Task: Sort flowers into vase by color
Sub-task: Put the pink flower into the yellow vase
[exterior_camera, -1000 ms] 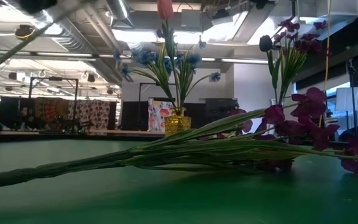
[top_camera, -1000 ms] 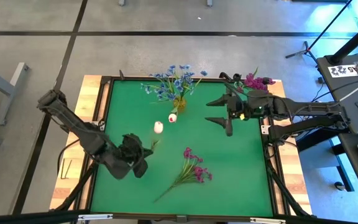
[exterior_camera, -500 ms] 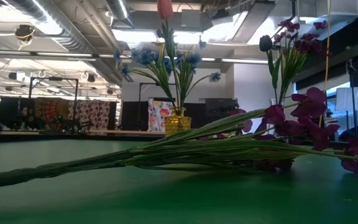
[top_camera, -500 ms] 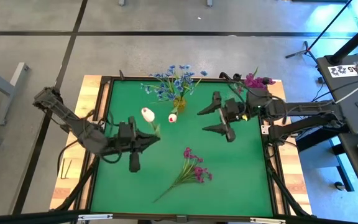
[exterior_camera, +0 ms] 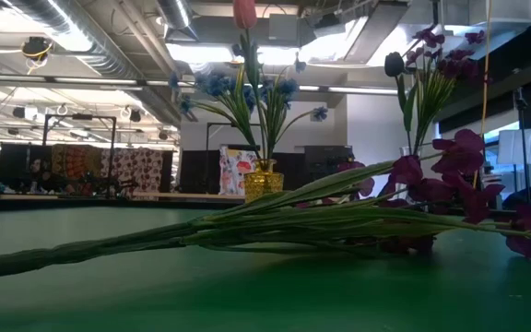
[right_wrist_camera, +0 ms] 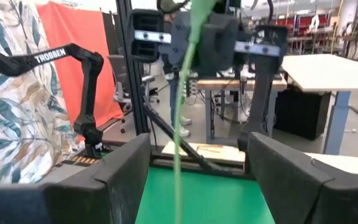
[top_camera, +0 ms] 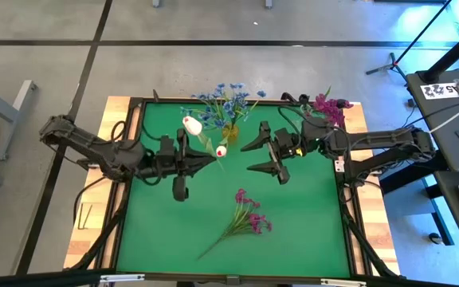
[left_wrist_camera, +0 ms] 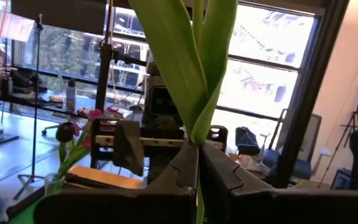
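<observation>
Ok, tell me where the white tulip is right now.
In the high view, the white tulip is held above the mat's far-left part by the left end effector, shut on its stem, beside the blue flowers in the vase.

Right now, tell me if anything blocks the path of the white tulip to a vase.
The left gripper holds the white tulip by its stem, beside the gold vase of blue flowers. The right gripper waits with open jaws past the stem tip. Nothing visible stands between tulip and vase.
</observation>
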`<action>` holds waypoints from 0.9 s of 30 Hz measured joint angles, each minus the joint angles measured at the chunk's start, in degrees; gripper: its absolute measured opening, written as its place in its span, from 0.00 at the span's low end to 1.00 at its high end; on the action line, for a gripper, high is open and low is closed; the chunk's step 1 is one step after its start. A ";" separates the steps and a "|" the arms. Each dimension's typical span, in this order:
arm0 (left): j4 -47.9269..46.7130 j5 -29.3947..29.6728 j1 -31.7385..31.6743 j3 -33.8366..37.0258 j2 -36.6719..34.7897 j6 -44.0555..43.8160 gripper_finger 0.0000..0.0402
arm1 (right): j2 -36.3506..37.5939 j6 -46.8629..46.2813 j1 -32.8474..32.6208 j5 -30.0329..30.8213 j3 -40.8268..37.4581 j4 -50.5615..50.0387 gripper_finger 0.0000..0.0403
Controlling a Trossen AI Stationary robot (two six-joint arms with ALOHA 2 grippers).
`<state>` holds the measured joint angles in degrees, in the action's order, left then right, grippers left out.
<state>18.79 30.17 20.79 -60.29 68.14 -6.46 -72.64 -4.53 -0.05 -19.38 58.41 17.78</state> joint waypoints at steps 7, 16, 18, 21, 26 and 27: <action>0.84 -5.08 -5.71 0.00 1.41 0.78 0.00 | -1.73 -2.18 0.02 -0.90 0.00 1.59 0.67; 2.08 -9.42 -9.47 0.02 3.44 0.56 0.00 | -3.26 -2.30 0.02 -0.65 0.00 1.43 0.66; 1.64 -10.75 -9.57 0.02 3.76 0.52 0.00 | -3.41 -2.29 0.02 0.07 0.00 1.66 0.64; 1.94 -11.49 -9.66 0.02 4.66 0.57 0.00 | -3.83 -1.86 0.07 2.87 0.02 2.56 0.57; 1.66 -11.49 -9.66 0.07 5.89 0.55 0.00 | -5.66 -1.21 0.09 3.85 2.39 0.32 0.46; 1.65 -11.48 -9.66 0.11 5.90 0.55 0.00 | -6.05 -1.18 0.09 3.80 3.04 -0.47 0.44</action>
<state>20.44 18.69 11.14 -60.18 74.04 -5.91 -78.68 -5.72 0.03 -15.58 61.46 17.32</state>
